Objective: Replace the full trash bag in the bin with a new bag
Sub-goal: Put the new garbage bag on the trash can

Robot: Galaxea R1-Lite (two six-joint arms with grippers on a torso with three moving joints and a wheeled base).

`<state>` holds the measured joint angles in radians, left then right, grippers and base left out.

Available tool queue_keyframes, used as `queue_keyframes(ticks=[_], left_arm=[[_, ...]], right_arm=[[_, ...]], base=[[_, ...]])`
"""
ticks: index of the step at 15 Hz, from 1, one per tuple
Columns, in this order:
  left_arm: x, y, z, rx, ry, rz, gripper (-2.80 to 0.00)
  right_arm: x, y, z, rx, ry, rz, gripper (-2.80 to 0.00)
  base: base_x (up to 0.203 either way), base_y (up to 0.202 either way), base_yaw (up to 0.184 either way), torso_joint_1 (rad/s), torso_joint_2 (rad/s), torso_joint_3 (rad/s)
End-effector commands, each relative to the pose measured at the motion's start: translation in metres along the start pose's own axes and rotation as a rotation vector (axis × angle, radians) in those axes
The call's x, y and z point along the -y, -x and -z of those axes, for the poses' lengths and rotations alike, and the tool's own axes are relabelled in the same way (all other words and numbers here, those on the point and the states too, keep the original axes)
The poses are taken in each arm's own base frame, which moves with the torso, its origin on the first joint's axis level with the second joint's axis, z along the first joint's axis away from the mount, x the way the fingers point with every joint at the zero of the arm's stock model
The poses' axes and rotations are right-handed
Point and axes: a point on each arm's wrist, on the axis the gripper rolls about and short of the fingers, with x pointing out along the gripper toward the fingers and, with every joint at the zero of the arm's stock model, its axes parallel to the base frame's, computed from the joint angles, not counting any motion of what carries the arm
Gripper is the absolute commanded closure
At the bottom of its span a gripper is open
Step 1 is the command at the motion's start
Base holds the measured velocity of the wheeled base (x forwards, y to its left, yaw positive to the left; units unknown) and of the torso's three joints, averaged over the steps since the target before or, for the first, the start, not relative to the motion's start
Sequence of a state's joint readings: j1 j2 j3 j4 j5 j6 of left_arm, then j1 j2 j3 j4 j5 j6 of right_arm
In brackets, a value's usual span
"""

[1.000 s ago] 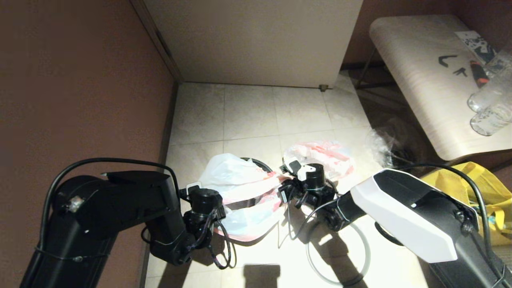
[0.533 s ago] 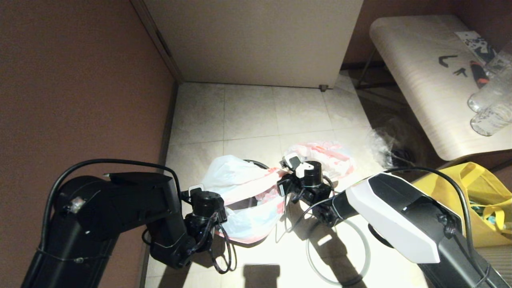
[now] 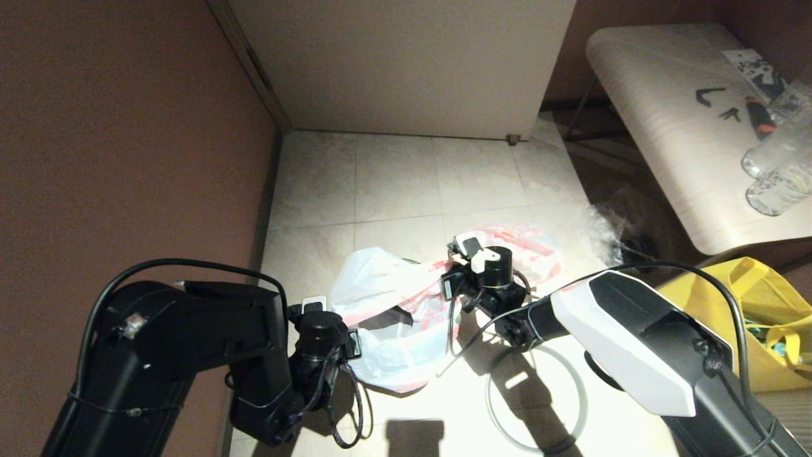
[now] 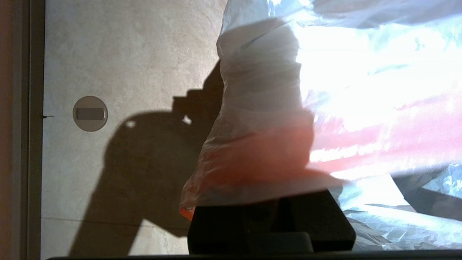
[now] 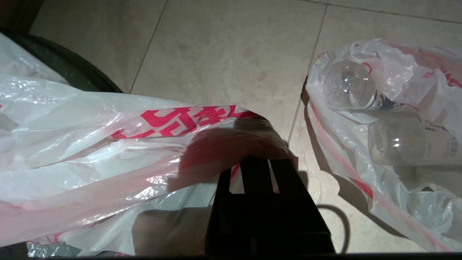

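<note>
The new bag [image 3: 380, 285], thin white plastic with red lettering, is stretched between my two grippers low over the floor. My left gripper [image 4: 263, 195] is shut on its near edge, with the film draped over the fingers. The right gripper [image 5: 258, 159] is shut on the far edge by the red print. Under the bag, only a curved black piece of the bin [image 5: 72, 70] shows. The full trash bag [image 3: 533, 251], lumpy with clear bottles [image 5: 346, 86] inside, lies on the tiles just beyond the right gripper.
A pale ring [image 3: 571, 381] lies on the floor under my right arm. The yellow tote [image 3: 761, 298] stands at the right, below a light wooden table [image 3: 666, 127] with bottles. Clear plastic wrap [image 3: 606, 228] sits by the table leg. A wall runs along the left.
The left gripper has drawn back towards me and the right one has moved slightly away, pulling the new bag's mouth wider. The bag now covers more of the bin's rim.
</note>
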<state>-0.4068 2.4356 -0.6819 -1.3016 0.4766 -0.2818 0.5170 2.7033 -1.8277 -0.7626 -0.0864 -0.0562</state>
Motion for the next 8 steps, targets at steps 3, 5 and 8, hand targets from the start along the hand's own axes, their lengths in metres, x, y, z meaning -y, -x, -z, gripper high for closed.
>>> queue_keyframes(ticks=[3,5,8], left_arm=[[0.001,0.004,0.007,-0.020,-0.015,0.014,0.00],[0.002,0.005,0.008,-0.020,-0.015,0.035,0.00],[0.002,0.010,0.009,-0.003,-0.032,0.063,0.00]], right_arm=[[0.001,0.004,-0.020,0.042,-0.003,0.003,0.00],[-0.001,0.006,-0.028,0.055,-0.004,-0.002,0.00],[-0.014,0.007,-0.027,0.051,-0.001,-0.027,0.00]], base=[[0.000,0.000,0.000,0.000,0.00,0.000],[0.000,0.000,0.000,0.000,0.00,0.000],[0.000,0.000,0.000,0.000,0.00,0.000]])
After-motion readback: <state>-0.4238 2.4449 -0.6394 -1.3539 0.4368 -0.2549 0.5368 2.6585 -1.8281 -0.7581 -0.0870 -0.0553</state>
